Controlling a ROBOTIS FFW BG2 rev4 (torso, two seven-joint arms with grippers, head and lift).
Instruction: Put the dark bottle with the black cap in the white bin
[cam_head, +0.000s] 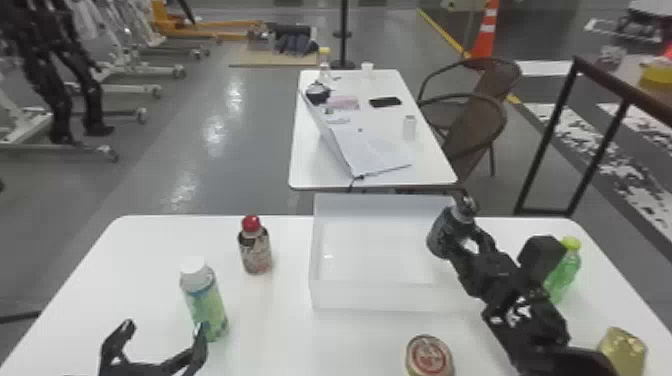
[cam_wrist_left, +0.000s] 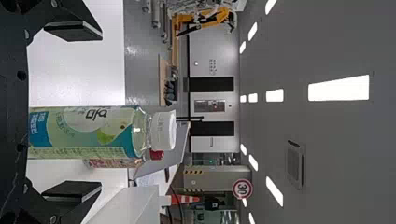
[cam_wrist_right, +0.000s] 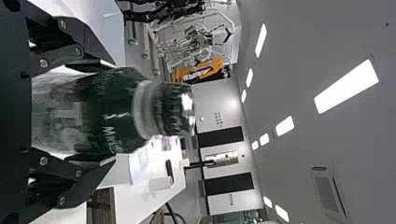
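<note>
1. Right claw (cam_head: 464, 241) opening around the dark bottle (cam_head: 441, 234), a finger on either side of its body; the black cap points up and leans toward the right.
2. That bottle is raised at the right side of the white bin (cam_head: 365, 297), toward the far corner. I cannot tell whether it is fully over the opening.
3. On the left, near the close edge, the left claw (cam_head: 165, 327) is spread wide and holds nothing. In the left wrist view, the white-capped bottle (cam_wrist_left: 88, 133) stands in the gap between its fingers, ungripped.
4. The bin sits around the middle of the white surface (cam_head: 280, 345), toward the far edge. To its left is an upright red-capped bottle (cam_head: 256, 252), with the white-capped one nearer and farther left.
5. Right of the bin, partly behind the right arm, is a green bottle with a yellow-green cap (cam_head: 572, 270). Nearer, on the right, is a gold can (cam_head: 622, 352); a round-topped tin (cam_head: 429, 356) is just on the near side of the bin.
6. Beyond, another table (cam_head: 310, 165) carries a laptop (cam_head: 375, 150) and a phone (cam_head: 385, 102).
</note>
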